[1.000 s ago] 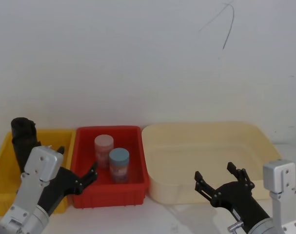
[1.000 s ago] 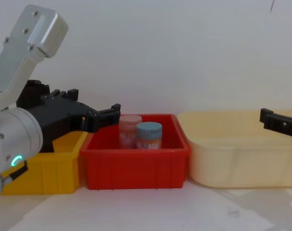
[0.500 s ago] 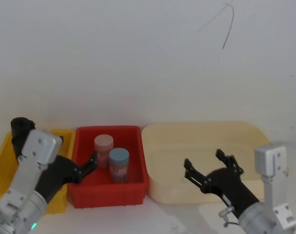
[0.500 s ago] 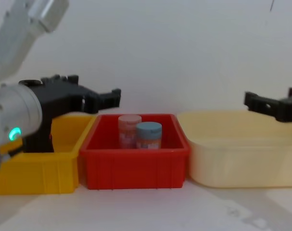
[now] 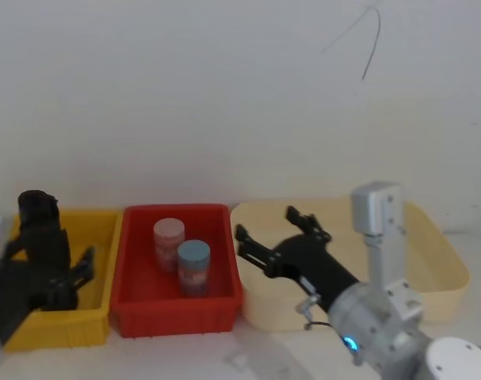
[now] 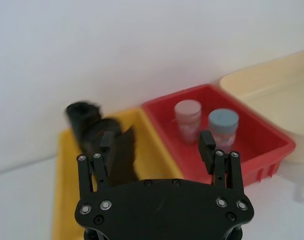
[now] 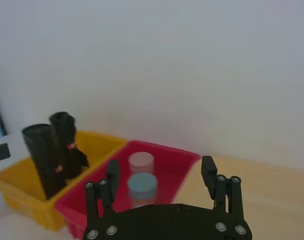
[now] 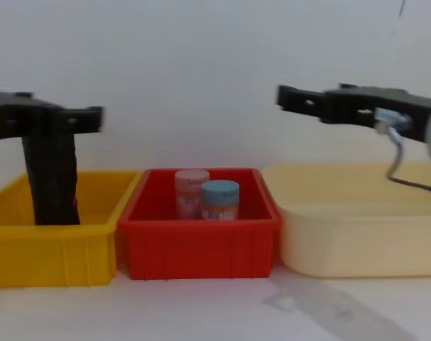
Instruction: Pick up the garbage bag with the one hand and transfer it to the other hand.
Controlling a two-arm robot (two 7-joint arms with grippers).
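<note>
My left gripper hangs over the near part of the yellow bin at the table's left end. Its fingers are spread wide with nothing clasped. It sits about level with the top of the bag, and the left wrist view shows that black roll just beyond one fingertip. I cannot tell whether they touch.

My right gripper is raised well above the left end of the cream tub. It points toward the red bin, fingers wide apart and empty.

The three containers stand in a row across the table, touching or nearly so: yellow on the left, red in the middle, cream on the right. In the red bin the blue-lidded jar stands just in front of the pink-lidded jar, both upright.

The bag stands upright in the yellow bin, rising well above the rim. The right wrist view shows a second roll right beside it, each with a small red mark. The white wall rises behind the row.
</note>
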